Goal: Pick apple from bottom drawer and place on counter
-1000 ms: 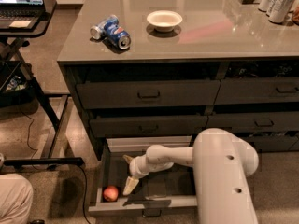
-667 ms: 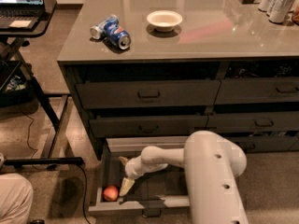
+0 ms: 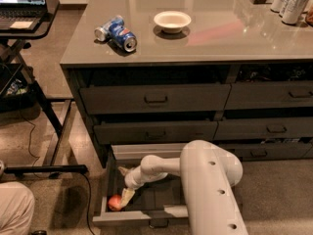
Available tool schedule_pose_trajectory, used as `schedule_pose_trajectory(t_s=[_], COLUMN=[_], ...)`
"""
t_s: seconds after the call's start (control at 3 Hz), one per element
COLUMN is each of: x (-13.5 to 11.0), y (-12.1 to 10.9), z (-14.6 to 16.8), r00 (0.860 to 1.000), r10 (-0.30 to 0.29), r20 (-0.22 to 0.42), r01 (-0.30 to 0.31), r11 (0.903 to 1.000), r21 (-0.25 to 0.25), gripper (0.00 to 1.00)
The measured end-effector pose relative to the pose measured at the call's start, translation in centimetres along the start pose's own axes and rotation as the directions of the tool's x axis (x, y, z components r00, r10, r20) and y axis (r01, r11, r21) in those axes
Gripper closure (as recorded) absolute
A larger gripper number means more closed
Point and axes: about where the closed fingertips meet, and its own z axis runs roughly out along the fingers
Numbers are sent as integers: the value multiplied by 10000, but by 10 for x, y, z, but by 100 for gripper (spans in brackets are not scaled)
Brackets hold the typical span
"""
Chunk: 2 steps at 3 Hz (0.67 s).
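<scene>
The apple point(image 3: 114, 202), small and red-orange, lies in the front left corner of the open bottom drawer point(image 3: 142, 219). My white arm reaches down into the drawer from the right. My gripper point(image 3: 126, 196) is inside the drawer, right beside the apple on its right and tilted down toward it; I cannot tell whether it touches the fruit. The glossy grey-brown counter point(image 3: 210, 40) spans the top of the dark drawer cabinet above.
On the counter lie two blue soda cans point(image 3: 116, 32) on their sides, with a white bowl point(image 3: 172, 21) near the middle and upright cans point(image 3: 289, 0) at the back right. A black laptop desk point(image 3: 27, 21) stands to the left. A person's knee point(image 3: 14, 207) is at the bottom left.
My arm has shifted left and the gripper has moved down and left, closer to the apple. The apple and drawer have not moved.
</scene>
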Motion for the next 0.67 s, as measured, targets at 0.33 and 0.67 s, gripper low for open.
schedule_pose_trajectory(t_s=[0.33, 0.67], x=[2, 9], y=[-2, -4], z=[12, 22], r00=[9999, 9986], r10=[64, 440], r20=[-80, -286], r01=[-63, -434], r11=[10000, 9988], r21=[65, 209], gripper=[0, 0])
